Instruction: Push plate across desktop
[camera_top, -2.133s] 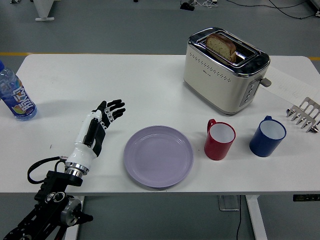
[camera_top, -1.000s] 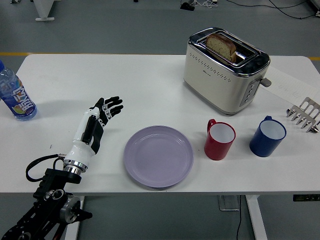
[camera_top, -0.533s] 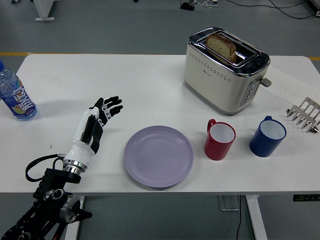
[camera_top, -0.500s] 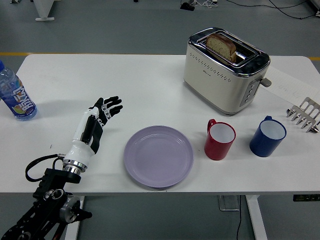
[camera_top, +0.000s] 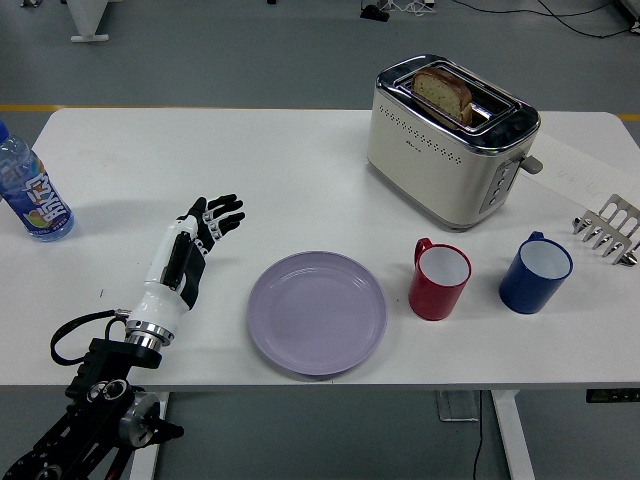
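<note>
A lavender plate (camera_top: 317, 312) lies flat on the white table (camera_top: 300, 170) near its front edge, a little left of centre. My left hand (camera_top: 205, 228) rests over the table to the plate's left, a short gap away, not touching it. Its black fingers (camera_top: 226, 214) are spread and hold nothing. The white forearm runs back to the lower left corner. My right hand does not show.
A red mug (camera_top: 438, 279) stands just right of the plate, a blue mug (camera_top: 534, 272) beyond it. A cream toaster (camera_top: 450, 140) with bread sits at the back right, a metal rack (camera_top: 609, 230) at the right edge, a water bottle (camera_top: 30, 190) at the far left.
My left hand has drawn slightly left and away from the plate over two seconds; in the last half second nothing moved. The plate has stayed put.
</note>
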